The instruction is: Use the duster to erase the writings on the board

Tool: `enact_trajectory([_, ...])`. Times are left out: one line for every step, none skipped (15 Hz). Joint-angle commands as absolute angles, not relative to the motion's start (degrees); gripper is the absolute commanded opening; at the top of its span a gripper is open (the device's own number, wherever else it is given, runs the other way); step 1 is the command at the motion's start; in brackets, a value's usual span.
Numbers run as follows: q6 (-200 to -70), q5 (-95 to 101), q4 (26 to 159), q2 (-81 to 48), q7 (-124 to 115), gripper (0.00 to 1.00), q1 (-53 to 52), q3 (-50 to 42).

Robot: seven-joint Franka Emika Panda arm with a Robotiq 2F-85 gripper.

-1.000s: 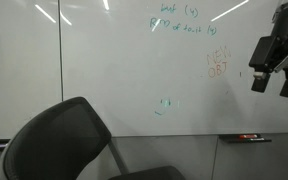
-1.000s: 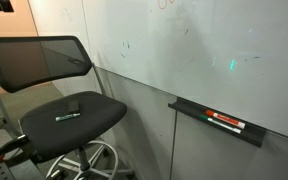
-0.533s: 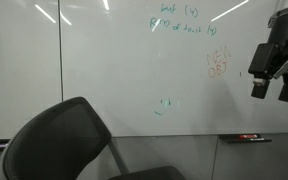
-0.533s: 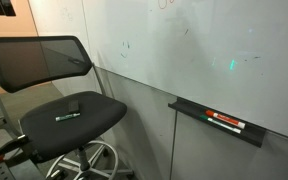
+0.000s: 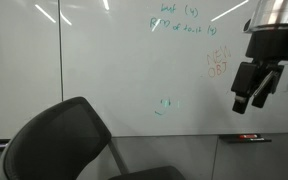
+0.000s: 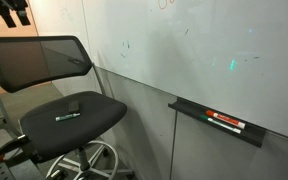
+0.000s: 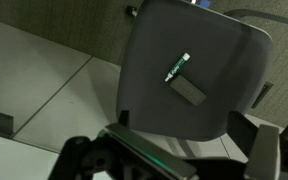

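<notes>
The duster [image 7: 190, 92] is a dark grey block lying on the black chair seat [image 7: 219, 60], next to a green marker [image 7: 176, 67]. Both also show in an exterior view, the duster [image 6: 72, 106] behind the marker [image 6: 67, 117]. The whiteboard [image 5: 104, 70] carries green writing [image 5: 184, 20] at the top, orange writing [image 5: 217, 65] and a small green smiley [image 5: 165, 104]. My gripper [image 5: 252, 95] hangs open and empty in front of the board's right part, well above the chair. In the wrist view its fingers [image 7: 174, 160] frame the seat from high up.
The mesh-backed office chair [image 6: 44, 62] stands before the board [image 6: 184, 40]. A black marker tray [image 6: 219, 122] with red and green markers is fixed under the board; it also shows in an exterior view [image 5: 246, 137]. Grey wall panels [image 7: 34, 70] lie beside the chair.
My gripper has moved left and downward along the board and turned. It now also shows at the top left corner of an exterior view. The duster and marker have not moved.
</notes>
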State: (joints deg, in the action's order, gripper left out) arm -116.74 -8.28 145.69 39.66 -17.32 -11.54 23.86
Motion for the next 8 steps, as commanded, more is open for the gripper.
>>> enact_trajectory([-122.45, -4.98, 143.84, 33.02, -13.70, 1.00, -13.66, 24.41])
enact_trajectory([-123.58, -4.72, 143.68, 31.22, -12.20, 1.00, -14.52, 24.09])
enact_trajectory([-124.75, -4.13, 143.64, 29.57, -10.66, 1.00, -15.16, 23.85])
enact_trajectory([-125.82, -3.43, 143.54, 27.77, -9.15, 1.00, -15.69, 23.63])
enact_trajectory([-126.76, -2.40, 143.43, 25.97, -7.62, 1.00, -15.99, 23.48])
enact_trajectory([-127.55, -1.31, 143.17, 24.05, -6.09, 1.00, -16.20, 23.28])
enact_trajectory([-128.26, -0.11, 142.69, 22.04, -4.87, 1.00, -16.23, 23.18])
enact_trajectory([-128.77, 1.12, 142.24, 20.40, -3.71, 1.00, -16.26, 23.04])
